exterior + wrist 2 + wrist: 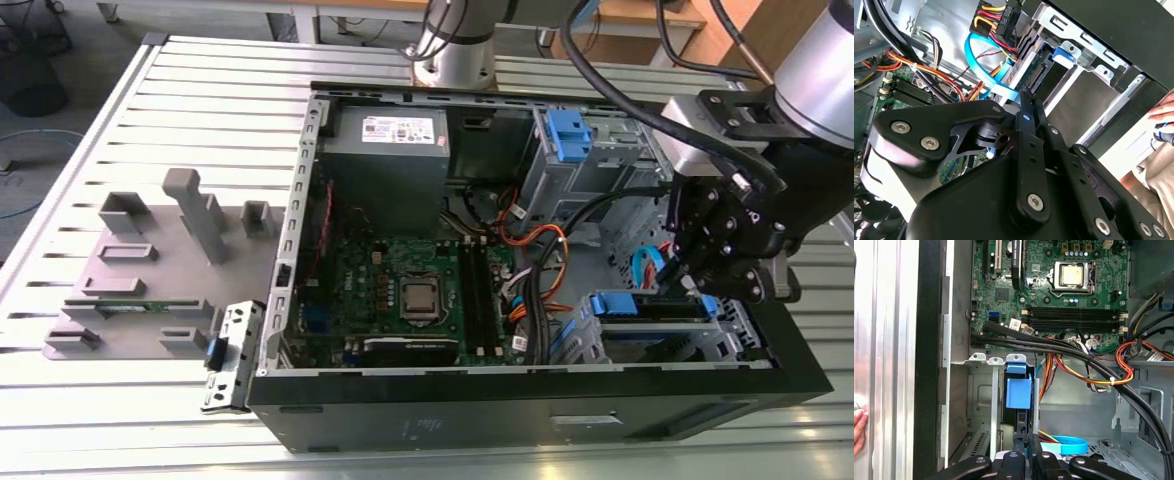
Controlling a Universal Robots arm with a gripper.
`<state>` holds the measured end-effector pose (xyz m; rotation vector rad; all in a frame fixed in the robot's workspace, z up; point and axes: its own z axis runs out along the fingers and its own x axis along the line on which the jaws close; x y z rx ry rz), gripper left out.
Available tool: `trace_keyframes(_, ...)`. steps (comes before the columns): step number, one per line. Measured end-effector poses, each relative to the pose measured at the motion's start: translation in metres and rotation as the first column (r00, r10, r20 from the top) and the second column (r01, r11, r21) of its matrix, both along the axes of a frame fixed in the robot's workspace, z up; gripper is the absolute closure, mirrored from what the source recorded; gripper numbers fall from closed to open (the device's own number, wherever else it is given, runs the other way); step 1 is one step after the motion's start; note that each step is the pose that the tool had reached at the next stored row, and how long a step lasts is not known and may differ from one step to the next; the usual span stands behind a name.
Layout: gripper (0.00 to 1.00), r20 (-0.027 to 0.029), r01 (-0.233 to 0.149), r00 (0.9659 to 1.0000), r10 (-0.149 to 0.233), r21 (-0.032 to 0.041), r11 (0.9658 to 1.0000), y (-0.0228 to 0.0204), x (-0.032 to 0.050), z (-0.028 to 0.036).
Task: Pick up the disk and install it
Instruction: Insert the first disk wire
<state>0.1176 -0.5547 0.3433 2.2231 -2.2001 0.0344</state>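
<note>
The disk (650, 306) stands on its edge in the drive cage at the exterior view's right end of the open computer case, its blue carrier tab (617, 302) facing the case interior. In the first wrist view the blue tab (1018, 391) sits between the cage's metal rails, with the disk's thin dark edge running back to the fingers. My black gripper (727, 290) hangs over the cage, and its fingers (1015, 459) are shut together at that edge, not gripping the disk. In the second wrist view the fingertips (1027, 102) press beside the disk's connector end (1030, 72).
A light blue flat cable (975, 55) and orange-yellow wire bundles (1094, 372) run close to the cage. The motherboard (420, 295), grey power supply (387, 135) and another blue carrier (567, 135) are inside the case. A grey fixture (147, 260) lies on the table. A person's hand (1163, 114) is beside the case.
</note>
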Motion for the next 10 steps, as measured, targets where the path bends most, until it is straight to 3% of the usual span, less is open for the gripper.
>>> trace_keyframes(10, 0.84, 0.0019, 0.000, 1.0000, 0.000, -0.0002, 1.0000, 0.0000, -0.0019, -0.0030)
